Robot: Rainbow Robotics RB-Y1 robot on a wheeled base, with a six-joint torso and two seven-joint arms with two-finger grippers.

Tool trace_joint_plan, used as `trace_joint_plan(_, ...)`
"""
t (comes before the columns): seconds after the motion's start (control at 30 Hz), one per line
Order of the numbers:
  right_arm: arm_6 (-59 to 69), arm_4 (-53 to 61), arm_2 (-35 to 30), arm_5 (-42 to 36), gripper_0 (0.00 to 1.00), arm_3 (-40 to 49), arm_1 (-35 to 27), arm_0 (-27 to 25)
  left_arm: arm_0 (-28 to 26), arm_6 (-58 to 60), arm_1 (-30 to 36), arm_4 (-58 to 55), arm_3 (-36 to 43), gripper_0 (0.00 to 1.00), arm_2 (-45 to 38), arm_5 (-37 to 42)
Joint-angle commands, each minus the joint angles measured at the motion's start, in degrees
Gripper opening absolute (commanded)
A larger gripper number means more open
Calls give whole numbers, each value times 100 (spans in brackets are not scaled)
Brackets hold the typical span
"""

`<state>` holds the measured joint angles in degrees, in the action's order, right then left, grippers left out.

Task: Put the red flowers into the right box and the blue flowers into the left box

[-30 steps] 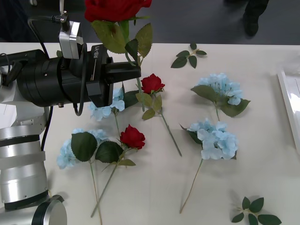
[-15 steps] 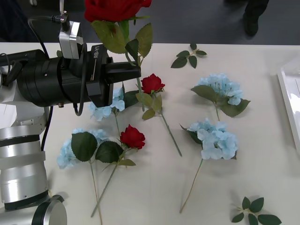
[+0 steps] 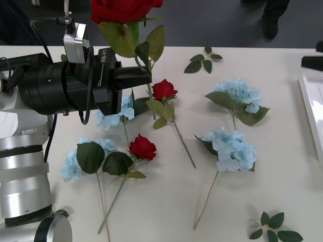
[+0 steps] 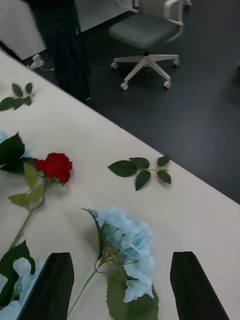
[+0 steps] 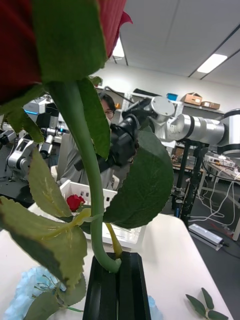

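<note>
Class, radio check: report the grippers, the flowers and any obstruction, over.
Left gripper shut on a red rose, held high. Right gripper open above a blue flower. Two roses, four blue flowers on table. No obstruction seen.

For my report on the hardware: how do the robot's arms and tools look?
The left arm is a thick black cylinder with a silver camera block, black cables and white "RB-Y1" lettering; lower segments are ribbed silver. The left tool has flat black fingers. The right tool has two black, slanted, blocky fingers.

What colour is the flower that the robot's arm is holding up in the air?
Deep red, a rose on a green stem, clamped in the left gripper; the front view shows it best.
</note>
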<state>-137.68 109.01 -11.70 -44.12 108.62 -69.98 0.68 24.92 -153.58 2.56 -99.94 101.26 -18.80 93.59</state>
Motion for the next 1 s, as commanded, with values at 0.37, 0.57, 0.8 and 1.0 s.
trace_joint_plan(0.37,-1732,1149,2471,2083,57,1127,-7,310,92,-142,17,-52,148,0,25,-25)
trace_joint_plan(0.57,-1732,1360,3526,2505,56,1153,556,1136,92,-142,17,-52,148,0,25,-25)
trace_joint_plan(0.8,-1732,1413,4528,3032,56,1153,1136,1945,92,-142,17,-52,148,0,25,-25)
trace_joint_plan(1.0,-1732,1413,5407,3638,56,1127,1417,2586,92,-142,17,-52,148,0,25,-25)
